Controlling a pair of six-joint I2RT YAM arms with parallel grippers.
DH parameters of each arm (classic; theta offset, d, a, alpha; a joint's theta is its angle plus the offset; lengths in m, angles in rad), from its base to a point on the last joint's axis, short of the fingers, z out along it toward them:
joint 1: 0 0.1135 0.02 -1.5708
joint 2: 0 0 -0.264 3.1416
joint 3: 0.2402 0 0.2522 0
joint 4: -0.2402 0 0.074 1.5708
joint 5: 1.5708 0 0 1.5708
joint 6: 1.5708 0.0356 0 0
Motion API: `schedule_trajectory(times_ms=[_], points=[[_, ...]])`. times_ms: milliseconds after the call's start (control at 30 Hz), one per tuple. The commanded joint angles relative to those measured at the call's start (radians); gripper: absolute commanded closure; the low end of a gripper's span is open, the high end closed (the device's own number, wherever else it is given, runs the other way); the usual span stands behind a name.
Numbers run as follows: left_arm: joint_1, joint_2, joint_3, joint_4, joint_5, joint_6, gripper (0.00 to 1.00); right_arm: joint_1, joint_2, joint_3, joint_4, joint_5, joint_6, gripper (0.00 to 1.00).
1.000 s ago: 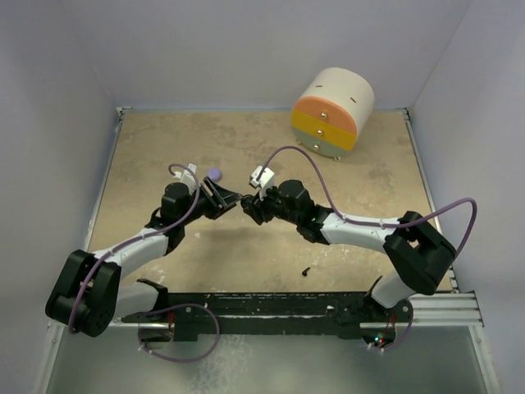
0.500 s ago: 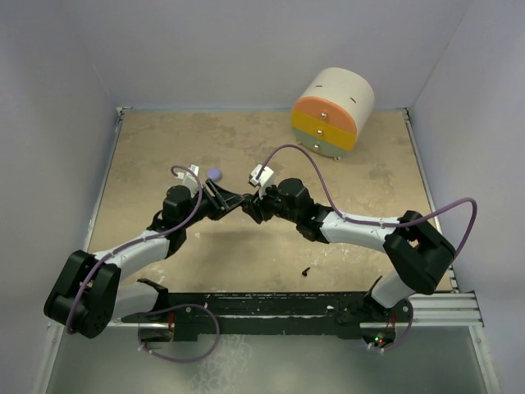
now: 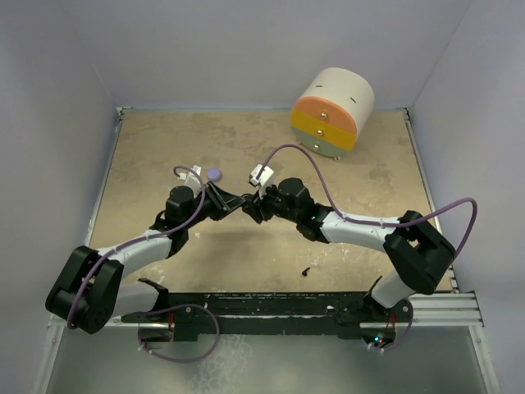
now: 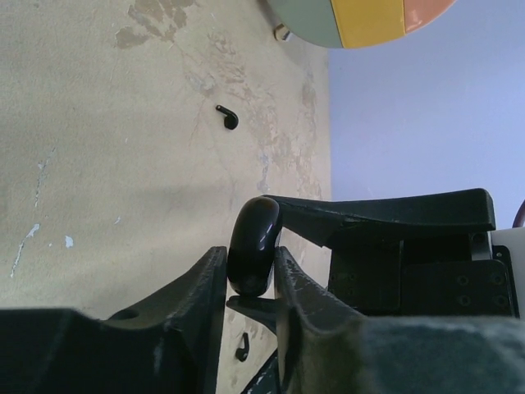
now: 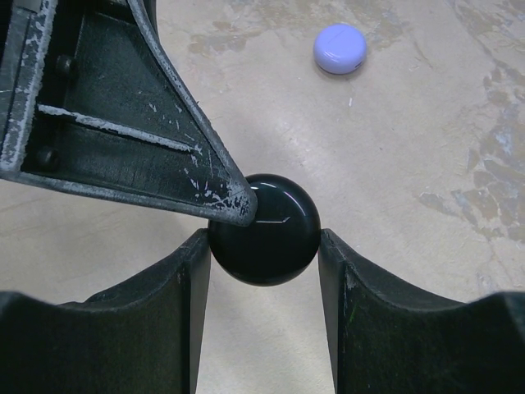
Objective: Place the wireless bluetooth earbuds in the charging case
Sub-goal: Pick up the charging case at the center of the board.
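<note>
Clamping 1 closed black case [image 5: 264, 228], contents hidden, left gripper [image 4: 250, 275] and right gripper [image 5: 262, 246] squeeze it; black earbud [image 4: 227, 117] lies flat on table [image 4: 98, 123].

Mid-table: charging case [image 5: 264, 230], clamped between the fingers of left gripper [image 4: 253, 271] and right gripper [image 5: 262, 246], which meet tip to tip. Behind the left gripper, on the table [image 3: 164, 148]: a second round case [image 3: 215, 174]. Far right corner: drawer unit [image 3: 332, 112]; toward the near edge, right of centre: one earbud [image 3: 305, 270].
</note>
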Motion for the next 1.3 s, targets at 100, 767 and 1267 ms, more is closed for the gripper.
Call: schedule_trajectory(times_ms=[100, 767, 1267], points=[[-0.014, 0.002, 0.015, 0.070, -0.005, 0.007, 0.90, -0.004, -0.022, 0.031, 0.038, -0.019, 0.007, 0.59], [-0.017, 0.058, 0.121, -0.011, -0.044, 0.017, 1.00, -0.089, -0.328, -0.008, -0.176, 0.237, 0.177, 0.00], [-0.018, 0.079, 0.176, -0.013, -0.017, -0.022, 1.00, -0.104, -0.243, 0.052, -0.226, 0.277, 0.361, 0.00]])
